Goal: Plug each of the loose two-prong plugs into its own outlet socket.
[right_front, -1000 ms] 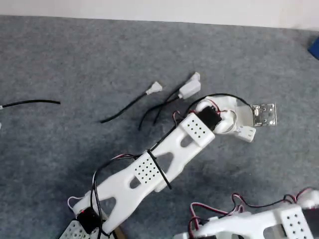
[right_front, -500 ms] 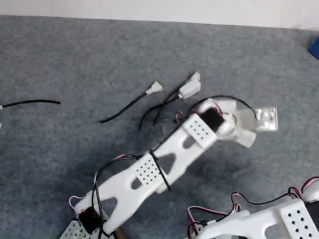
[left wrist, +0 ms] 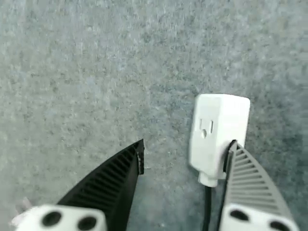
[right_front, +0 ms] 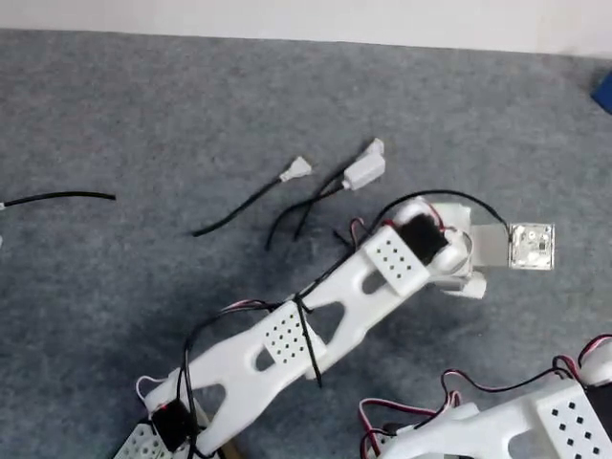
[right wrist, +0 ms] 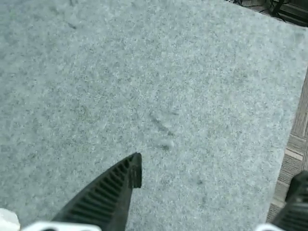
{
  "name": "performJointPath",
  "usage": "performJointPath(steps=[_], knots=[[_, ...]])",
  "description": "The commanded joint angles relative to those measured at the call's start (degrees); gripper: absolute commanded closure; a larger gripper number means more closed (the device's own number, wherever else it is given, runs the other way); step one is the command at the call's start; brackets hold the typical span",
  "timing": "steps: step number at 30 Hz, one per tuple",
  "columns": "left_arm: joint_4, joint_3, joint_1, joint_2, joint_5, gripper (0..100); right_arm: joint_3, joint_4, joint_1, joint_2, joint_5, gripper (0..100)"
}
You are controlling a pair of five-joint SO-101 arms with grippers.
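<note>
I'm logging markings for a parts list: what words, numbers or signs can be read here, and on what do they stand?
No text can be read.
outlet block: socket slots show on its white face, but no print.
larger plug: too small to show any marking.
smaller plug: too small to show any marking.

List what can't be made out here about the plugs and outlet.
- High view: prongs on the larger plug and smaller plug, and the outlet slots, too small.
- High view: black cable, cut off by the left edge.
- Left wrist view: outlet cord, cut off at the edge.
</note>
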Motion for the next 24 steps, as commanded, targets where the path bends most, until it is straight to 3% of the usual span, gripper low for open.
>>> performJointPath(steps=[1,8,11,14,16,21,24], knots=[[-0.1,-0.6,0.9,2.2,-0.5,74,0.3,0.4,-0.8,-1.4,0.7,55.5],[0.4,-0.6,2.4,7.1,-0.6,74,2.2,0.3,-4.4,-1.4,0.8,55.5],[1.8,-0.6,1.9,7.0,-0.7,83,2.4,0.3,-4.4,-1.4,0.8,55.5],[6.2,-0.6,0.5,4.4,-5.9,99,2.6,0.6,-5.3,-1.1,1.0,55.5],[10.0,-0.6,-1.3,2.2,-7.5,98,4.1,0.7,-6.8,-1.2,2.9,55.5],[17.1,-0.6,-8.5,-4.0,0.7,99,7.4,0.7,-12.3,-1.2,4.0,55.5],[17.8,0.7,-16.2,-8.8,13.6,99,7.5,3.7,-17.9,-1.0,4.0,55.5]])
